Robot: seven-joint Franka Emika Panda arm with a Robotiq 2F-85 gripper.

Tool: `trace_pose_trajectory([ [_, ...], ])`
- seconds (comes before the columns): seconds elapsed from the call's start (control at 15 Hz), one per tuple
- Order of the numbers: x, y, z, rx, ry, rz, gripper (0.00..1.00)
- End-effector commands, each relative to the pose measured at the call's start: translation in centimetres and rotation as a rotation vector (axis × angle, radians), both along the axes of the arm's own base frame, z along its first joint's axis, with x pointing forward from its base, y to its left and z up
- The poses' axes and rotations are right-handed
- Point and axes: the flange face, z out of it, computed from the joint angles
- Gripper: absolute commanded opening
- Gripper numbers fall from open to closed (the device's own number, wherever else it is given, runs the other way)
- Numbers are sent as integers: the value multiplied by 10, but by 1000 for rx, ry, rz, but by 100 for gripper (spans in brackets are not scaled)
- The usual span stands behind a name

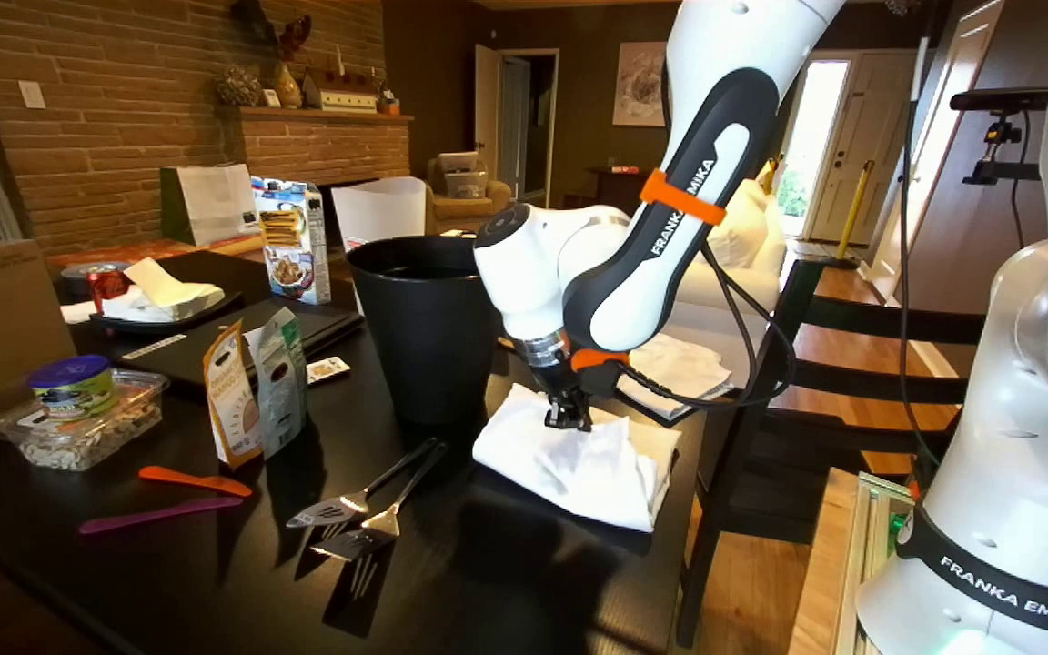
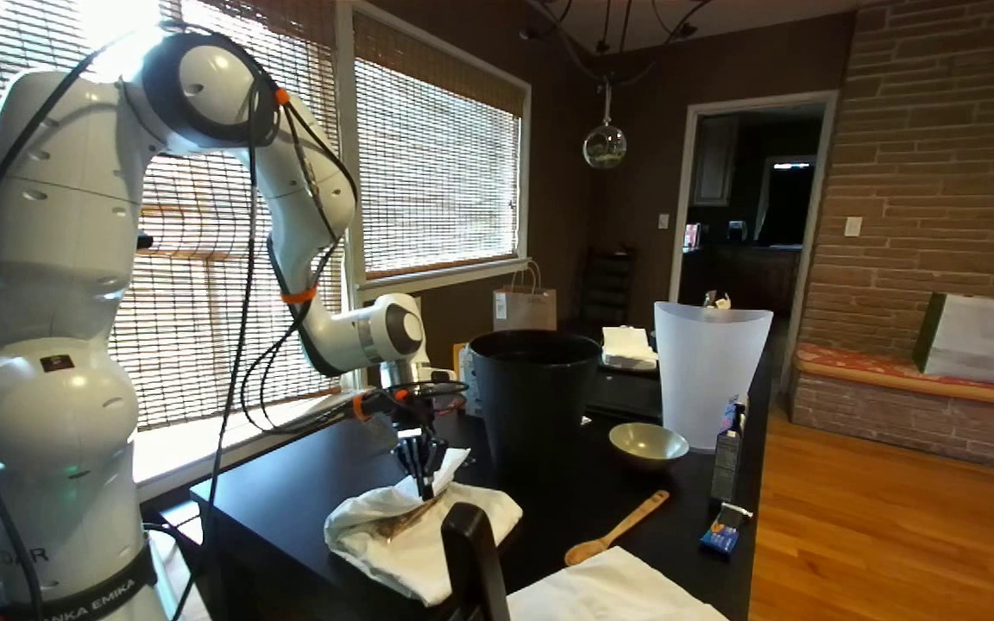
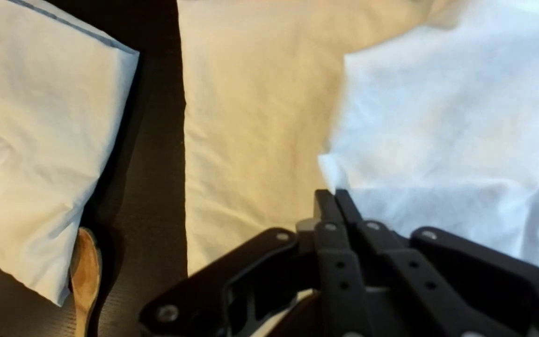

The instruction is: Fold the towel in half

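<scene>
- Wrist view: the towel fills the middle and right, its white upper flap lying partly over a cream-lit lower layer. Both exterior views put it near the edge of the table that faces the robot's base.
- The gripper is closed, finger against finger; a small tuft of the upper flap stands at its tips and looks pinched there, though how deep the bite goes is hidden.
- From those tips the upper flap runs off to the right of the wrist view, while the uncovered lower layer lies to the left, out to its straight side. That split seems to decide the coming move. The towel's long axis cannot be told.
- I judge the fold begun but unfinished: the pinched edge likely needs carrying leftward in that view, over the lower layer, to meet that straight side. A shallow pinch could slip.
- Across a strip of table from that side lies another white cloth, a wooden spoon just beside it.
- In an exterior view, the black bin stands upright just beside the towel, on the side away from the base; two metal utensils lie near, farther in from the table's edge.
</scene>
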Motion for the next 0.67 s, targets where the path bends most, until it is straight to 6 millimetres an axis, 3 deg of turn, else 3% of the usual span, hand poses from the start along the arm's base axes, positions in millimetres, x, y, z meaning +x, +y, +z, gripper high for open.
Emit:
trace_pose_trajectory([
  [0.0, 7, -12, -9, -17, -2, 5, 2],
  [0.53, 15, -28, -16, -42, -3, 22, 4],
  [0.6, 14, -27, -18, -36, 4, 20, 29],
])
